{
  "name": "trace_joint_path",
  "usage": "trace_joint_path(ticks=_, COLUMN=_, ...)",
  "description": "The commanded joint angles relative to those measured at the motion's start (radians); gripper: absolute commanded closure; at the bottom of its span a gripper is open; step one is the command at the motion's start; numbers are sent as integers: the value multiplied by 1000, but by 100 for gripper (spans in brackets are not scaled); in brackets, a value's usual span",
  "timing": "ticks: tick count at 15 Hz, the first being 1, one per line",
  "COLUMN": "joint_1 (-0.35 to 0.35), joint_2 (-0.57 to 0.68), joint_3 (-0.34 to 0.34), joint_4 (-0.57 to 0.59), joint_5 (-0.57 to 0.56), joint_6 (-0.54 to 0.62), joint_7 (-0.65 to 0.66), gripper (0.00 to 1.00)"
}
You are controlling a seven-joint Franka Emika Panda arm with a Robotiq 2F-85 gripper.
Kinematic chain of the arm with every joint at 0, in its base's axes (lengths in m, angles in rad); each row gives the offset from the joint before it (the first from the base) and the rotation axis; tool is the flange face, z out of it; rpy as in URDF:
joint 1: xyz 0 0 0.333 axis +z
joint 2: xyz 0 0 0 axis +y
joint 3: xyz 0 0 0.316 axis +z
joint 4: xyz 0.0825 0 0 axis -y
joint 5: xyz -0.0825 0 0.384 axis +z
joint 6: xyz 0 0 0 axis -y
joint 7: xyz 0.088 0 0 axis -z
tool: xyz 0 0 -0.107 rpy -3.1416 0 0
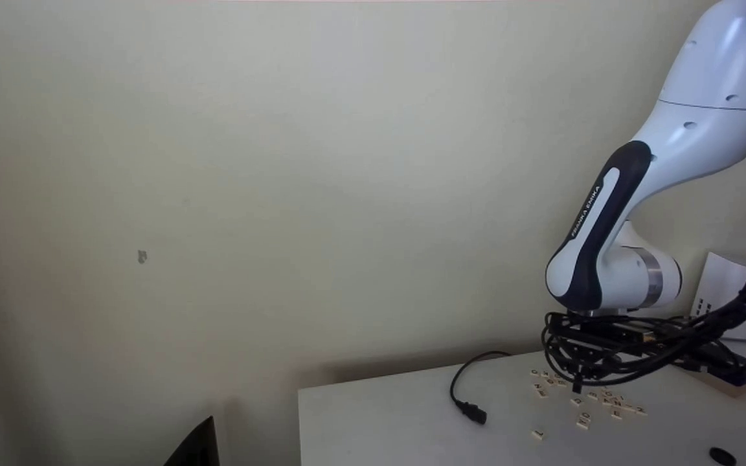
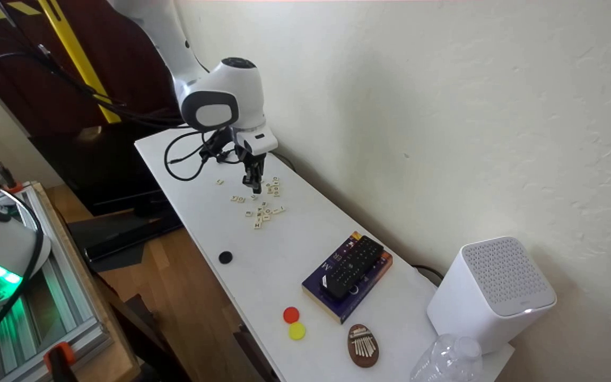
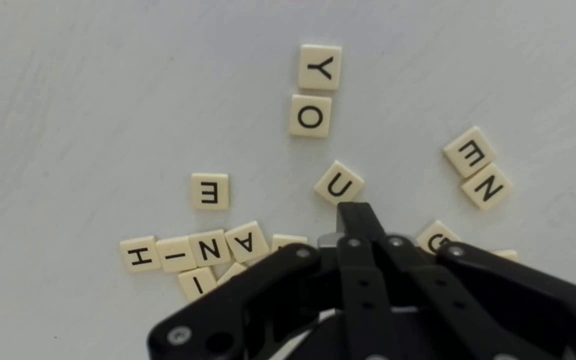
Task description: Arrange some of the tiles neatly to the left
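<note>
Letter tiles [image 3: 210, 248] lay face up in a loose scatter on the white table [image 2: 279, 260], beneath the robot arm [image 2: 247, 93]. In the wrist view, the Y tile [image 3: 320, 67] and O tile [image 3: 310, 116] sat nearly in line, a thin gap between them, while the U tile [image 3: 339, 185] lay skewed just below. Four more made a close-set, slightly crooked row from the H tile [image 3: 140, 254] to the A tile [image 3: 247, 242], with one E tile [image 3: 210, 192] just above; another E tile [image 3: 469, 152] touched an N tile [image 3: 487, 186] on the right. The gripper [image 3: 357, 207] pointed down at the scatter, its fingers [image 3: 350, 217] brought together and holding nothing; in the wrist view its tips overlapped the U tile's lower corner, and whether they touched it could not be told. In an exterior view, a black disc [image 2: 225, 257] lay near the tiles, and a keypad remote [image 2: 352, 268] rested on a book [image 2: 350, 300].
</note>
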Motion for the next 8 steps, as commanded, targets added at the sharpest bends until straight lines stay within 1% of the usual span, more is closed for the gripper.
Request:
trace_joint_path(ticks=1, joint_1=14, joint_2=14, joint_3=-4, joint_4=-13, joint_5=-15, joint_6=50, joint_7=-65, gripper=100)
trace_joint_path(ticks=5, joint_1=1, joint_2=23, joint_3=15, joint_4=-15, joint_5=0, joint_6=66, joint_7=-118, gripper=100)
trace_joint_path(ticks=8, joint_1=5, joint_2=34, joint_3=14, joint_4=-14, joint_5=-2, joint_6=75, joint_7=-135, gripper=100)
